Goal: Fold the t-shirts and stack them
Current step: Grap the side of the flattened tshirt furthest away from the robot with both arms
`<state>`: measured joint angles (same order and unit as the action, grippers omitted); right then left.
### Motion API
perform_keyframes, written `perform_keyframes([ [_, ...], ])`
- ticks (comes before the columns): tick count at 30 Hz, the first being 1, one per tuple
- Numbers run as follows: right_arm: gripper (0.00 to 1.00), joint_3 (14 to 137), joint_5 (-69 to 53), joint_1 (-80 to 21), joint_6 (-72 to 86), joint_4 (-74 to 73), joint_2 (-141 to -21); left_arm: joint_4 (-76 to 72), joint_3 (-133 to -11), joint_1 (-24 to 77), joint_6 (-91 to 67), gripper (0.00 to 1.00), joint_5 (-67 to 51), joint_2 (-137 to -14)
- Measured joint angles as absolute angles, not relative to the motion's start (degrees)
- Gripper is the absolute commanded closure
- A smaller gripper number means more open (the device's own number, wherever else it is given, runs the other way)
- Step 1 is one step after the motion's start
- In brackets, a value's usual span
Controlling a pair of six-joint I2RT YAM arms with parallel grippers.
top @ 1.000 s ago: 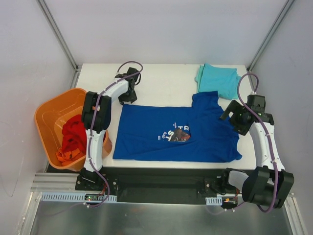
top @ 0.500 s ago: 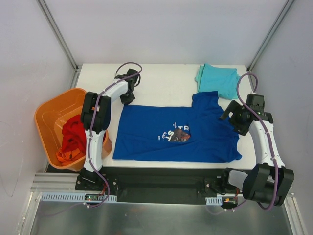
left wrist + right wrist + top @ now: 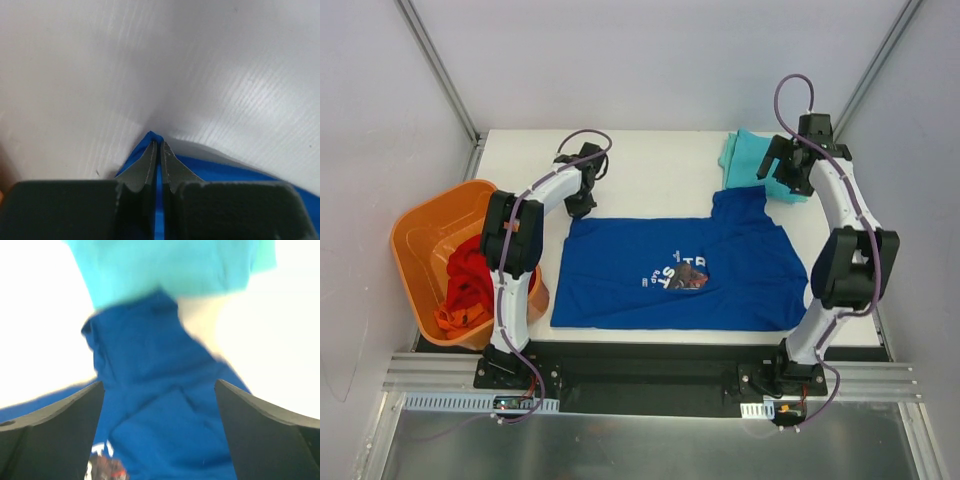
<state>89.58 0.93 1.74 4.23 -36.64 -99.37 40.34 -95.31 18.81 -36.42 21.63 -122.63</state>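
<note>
Blue cloth sits between the pressed-together fingertips of my left gripper (image 3: pixel 157 146). I have the far left corner of the blue t-shirt (image 3: pixel 660 275) and nothing else. To fold well, I judge I should lift that corner only enough to clear the table (image 3: pixel 650 160) and carry it across without dragging the rest. I should also wait until my right gripper (image 3: pixel 159 385) has a matching hold, so the edge travels straight. That one is spread wide and holds nothing. It hangs above the shirt's far sleeve, close by the folded teal t-shirt (image 3: pixel 765 165). My left arm reaches far forward, wrist tipped down at the table. My right arm is stretched toward the far right corner. The red t-shirt (image 3: pixel 468 278) lies in the orange tub (image 3: pixel 415 230).
</note>
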Motion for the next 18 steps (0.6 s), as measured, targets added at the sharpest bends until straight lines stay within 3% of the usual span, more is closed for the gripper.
perform_keyframes([
  [3,0.21,97.1,1.3,1.6,2.7,-36.5,-107.4,40.7,-95.0,19.6,-36.4,1.0,21.7,-121.0],
  [9,0.33,109.9,1.0,1.5,1.4,-37.9,-120.9,40.9,-94.8,20.2,-36.4,1.0,21.8,-118.4],
  [15,0.48,111.4,0.8,1.2,1.6,-38.5,-126.1,41.0,-94.6,20.2,-36.4,1.0,21.8,-117.7],
  [18,0.5,111.4,0.8,1.2,2.0,-38.6,-127.4,41.0,-94.4,20.2,-36.4,1.0,21.8,-117.7],
])
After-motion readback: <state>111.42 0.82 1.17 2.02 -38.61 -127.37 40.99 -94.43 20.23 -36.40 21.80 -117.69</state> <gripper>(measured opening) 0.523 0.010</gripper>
